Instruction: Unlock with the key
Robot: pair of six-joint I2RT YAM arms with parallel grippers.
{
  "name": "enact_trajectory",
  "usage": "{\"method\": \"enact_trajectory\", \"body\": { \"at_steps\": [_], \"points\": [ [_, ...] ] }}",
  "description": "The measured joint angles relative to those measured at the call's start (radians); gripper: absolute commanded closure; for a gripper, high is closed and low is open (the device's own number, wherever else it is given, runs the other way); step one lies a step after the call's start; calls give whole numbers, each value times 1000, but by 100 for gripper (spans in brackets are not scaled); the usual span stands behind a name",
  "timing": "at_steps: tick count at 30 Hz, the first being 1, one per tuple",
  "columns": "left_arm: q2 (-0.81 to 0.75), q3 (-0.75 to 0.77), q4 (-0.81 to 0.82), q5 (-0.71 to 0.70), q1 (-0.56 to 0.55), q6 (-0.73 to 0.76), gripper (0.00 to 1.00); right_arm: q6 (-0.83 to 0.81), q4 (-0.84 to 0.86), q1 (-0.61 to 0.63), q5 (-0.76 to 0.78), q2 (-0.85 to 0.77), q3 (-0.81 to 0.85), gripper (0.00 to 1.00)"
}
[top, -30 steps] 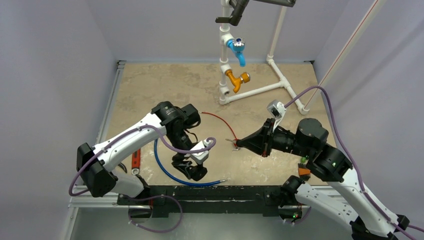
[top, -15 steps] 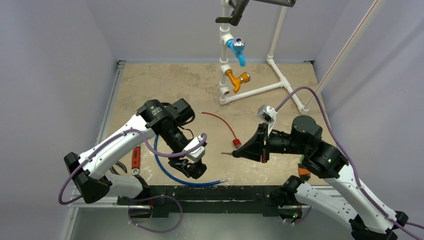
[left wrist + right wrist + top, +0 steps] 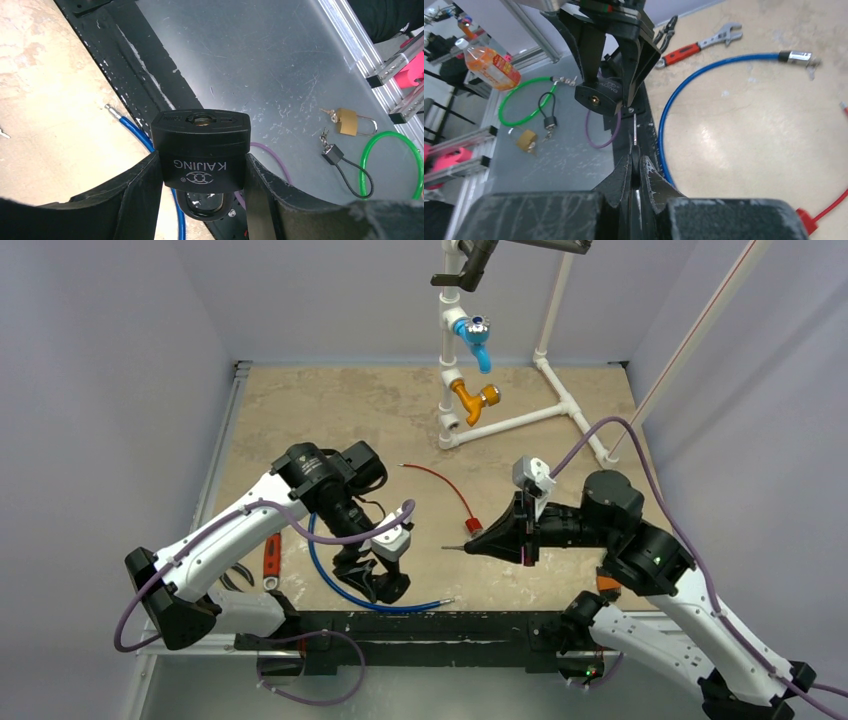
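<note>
The left gripper [image 3: 202, 167] hangs high over the near edge of the table [image 3: 330, 410], above the black base rail [image 3: 470, 625]. Its two fingers [image 3: 142, 192] are clamped on the flanks of a black padlock [image 3: 200, 150], shackle tucked back toward the wrist, keyhole [image 3: 595, 100] turned outward. Facing it from the right, the right gripper [image 3: 634, 172] has its fingers pressed together on a thin key [image 3: 636, 131], whose blade sticks straight out toward the lock. The key tip stands near the padlock but apart from it; from the right wrist it sits a little to one side of the keyhole, close to one left finger.

Around them lies a fair clutter. A blue cable [image 3: 322, 575] curves on the table under the left arm, its metal end beside the rail. A red cable [image 3: 440, 482] runs behind the key, ending in a red cap near the right gripper. A red-handled adjustable wrench [image 3: 699, 45] and a pair of pliers [image 3: 669, 27] lie by the left arm's base. Below the table edge, on a grey metal surface, rest a brass padlock [image 3: 347, 121] with keys, a small black cable lock [image 3: 332, 154], a green cable loop [image 3: 395, 160] and a bottle of orange drink [image 3: 489, 65]. At the far side stands a white pipe frame [image 3: 520, 420] with a blue tap [image 3: 475, 340] and an orange tap [image 3: 472, 400].
</note>
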Motion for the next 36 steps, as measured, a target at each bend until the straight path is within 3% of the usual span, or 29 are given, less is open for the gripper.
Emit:
{"method": "enact_trajectory", "body": {
  "at_steps": [9,15,23,36],
  "points": [
    [-31,-47,1,40,44,-55,100,-296,90,0,-51,-89,-37,100],
    [-66,-89,1,76,92,-61,100,-495,120,24,-99,-52,-35,100],
    [-103,-154,2,94,115,-55,100,-721,66,298,38,163,80,100],
    [-160,-239,-1,97,159,-53,100,-899,-98,605,307,274,237,100]
  ]
}}
